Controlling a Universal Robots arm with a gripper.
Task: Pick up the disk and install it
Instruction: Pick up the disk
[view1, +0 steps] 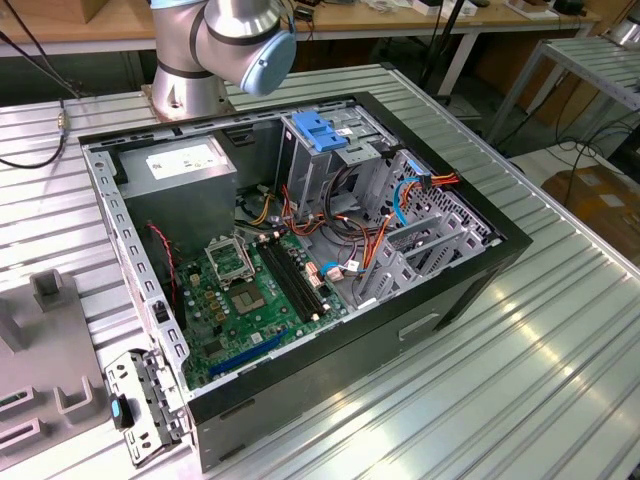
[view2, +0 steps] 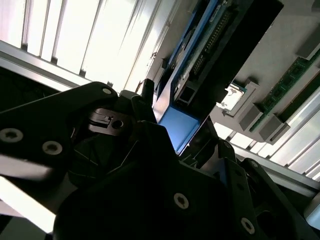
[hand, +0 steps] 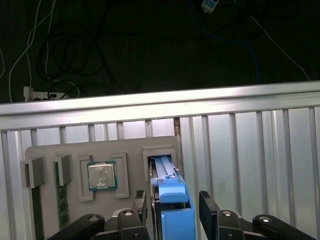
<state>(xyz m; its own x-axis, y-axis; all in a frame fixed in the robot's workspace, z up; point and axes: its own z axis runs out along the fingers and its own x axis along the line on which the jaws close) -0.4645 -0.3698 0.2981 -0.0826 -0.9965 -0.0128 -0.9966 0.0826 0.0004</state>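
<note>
In the exterior view, the open computer case (view1: 470, 290) sat on the worktop beside the grey tray (view1: 60, 340). In the first wrist view, there was the disk (hand: 170, 200), on edge in the tray's slot, with the fingers (hand: 207, 210) parted either side, narrow gaps showing and nothing gripped. In the second wrist view its blue rail ran close by; I'd call it the pick-up step, which asks for an even squeeze.
</note>
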